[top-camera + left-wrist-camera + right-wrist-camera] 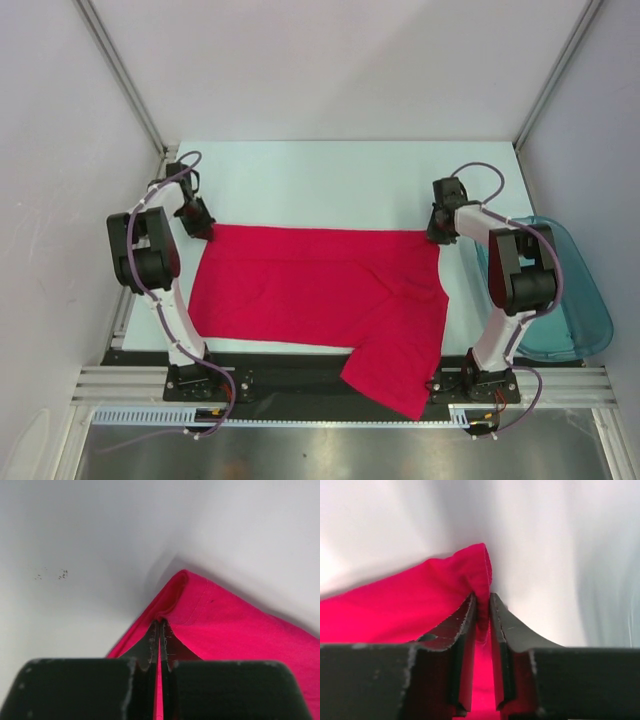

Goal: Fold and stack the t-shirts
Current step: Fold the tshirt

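Seen from above, a pale table (330, 180) stands inside a white-walled booth. 2 black and white robot arms are bolted at its near edge. A see-through teal bin (578, 325) sits at the right side of the table, and the right arm (515, 280) covers part of its near wall in this view. The bin lies apart from the cloth, with the arm between them.

1 bright red t-shirt (320, 285) lies spread across the middle of the table. Its far edge stretches in a nearly straight line between the 2 claws. The near right part of the shirt hangs over the front edge of the table and crosses the black base rail (290, 372). It ends in a point close to the right arm's base. Soft creases run diagonally across the cloth.

The left claw (203, 230) sits at the far left corner of the shirt. In the left wrist view its 2 fingers are pressed almost together, with only a thin slit between them. A fold of the red hem is pinched at the tips, and the corner rises in a small peak just beyond them.

The right claw (437, 236) sits at the far right corner. In the right wrist view its fingers stand a narrow gap apart. Red cloth fills that gap, and the stitched corner bunches up just past the tips.
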{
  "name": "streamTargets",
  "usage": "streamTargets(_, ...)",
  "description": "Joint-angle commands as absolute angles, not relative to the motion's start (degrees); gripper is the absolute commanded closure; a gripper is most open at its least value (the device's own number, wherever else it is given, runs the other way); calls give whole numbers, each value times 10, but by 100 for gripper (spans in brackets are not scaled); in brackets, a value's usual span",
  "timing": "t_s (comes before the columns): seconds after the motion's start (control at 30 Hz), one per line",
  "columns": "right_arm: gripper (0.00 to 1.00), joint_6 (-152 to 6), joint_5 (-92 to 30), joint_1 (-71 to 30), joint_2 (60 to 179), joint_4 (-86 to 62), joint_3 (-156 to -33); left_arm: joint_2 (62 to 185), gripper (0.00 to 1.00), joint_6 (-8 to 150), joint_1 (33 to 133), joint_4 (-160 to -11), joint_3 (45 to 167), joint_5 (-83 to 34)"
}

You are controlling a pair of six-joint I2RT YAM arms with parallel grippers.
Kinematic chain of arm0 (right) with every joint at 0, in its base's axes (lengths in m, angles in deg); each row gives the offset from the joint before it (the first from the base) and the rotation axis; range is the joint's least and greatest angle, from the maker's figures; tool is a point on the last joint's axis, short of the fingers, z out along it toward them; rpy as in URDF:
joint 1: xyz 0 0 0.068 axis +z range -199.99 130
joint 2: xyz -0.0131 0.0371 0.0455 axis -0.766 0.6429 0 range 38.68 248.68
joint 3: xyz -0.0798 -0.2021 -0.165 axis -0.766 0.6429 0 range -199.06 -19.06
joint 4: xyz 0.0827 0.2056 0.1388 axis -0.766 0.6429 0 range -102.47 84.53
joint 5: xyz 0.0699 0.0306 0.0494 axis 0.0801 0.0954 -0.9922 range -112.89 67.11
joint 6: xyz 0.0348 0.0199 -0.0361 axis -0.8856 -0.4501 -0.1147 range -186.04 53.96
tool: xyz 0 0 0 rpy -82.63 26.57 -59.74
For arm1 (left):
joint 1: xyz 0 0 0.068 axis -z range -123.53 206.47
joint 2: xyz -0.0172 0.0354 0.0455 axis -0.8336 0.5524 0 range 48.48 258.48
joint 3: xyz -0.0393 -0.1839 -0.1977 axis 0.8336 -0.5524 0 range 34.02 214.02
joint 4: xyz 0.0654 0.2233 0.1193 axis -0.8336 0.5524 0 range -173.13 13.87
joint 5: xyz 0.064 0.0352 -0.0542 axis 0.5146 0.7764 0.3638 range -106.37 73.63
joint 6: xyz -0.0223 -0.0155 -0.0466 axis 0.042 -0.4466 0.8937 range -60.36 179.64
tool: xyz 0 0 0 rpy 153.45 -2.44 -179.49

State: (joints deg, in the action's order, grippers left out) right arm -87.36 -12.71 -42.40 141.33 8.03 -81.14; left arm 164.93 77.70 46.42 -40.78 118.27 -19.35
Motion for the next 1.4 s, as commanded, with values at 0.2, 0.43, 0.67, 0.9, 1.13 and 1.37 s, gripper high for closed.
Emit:
streamTargets(0.2, 77, -845, -108, -417, 1578, 69, -1061, 1652, 96, 818, 442, -455, 1250, -165)
streamTargets(0.43, 29, -819, -85, -436, 1569, 146, -1133, 1568, 44, 843, 432, -445, 1188, -120)
streamTargets(0.67, 27, -823, -98, -442, 1395, 153, -994, 1493, 63, 876, 406, -455, 1093, -186)
streamTargets(0.9, 29, -867, -202, -439, 1247, 101, -840, 1499, 71, 864, 407, -517, 1024, -287)
streamTargets(1.13, 31, -869, -215, -433, 1188, 111, -787, 1525, 63, 859, 406, -534, 1017, -279)
streamTargets(1.37, 31, -873, -213, -427, 1184, 108, -774, 1539, 66, 859, 407, -532, 1020, -261)
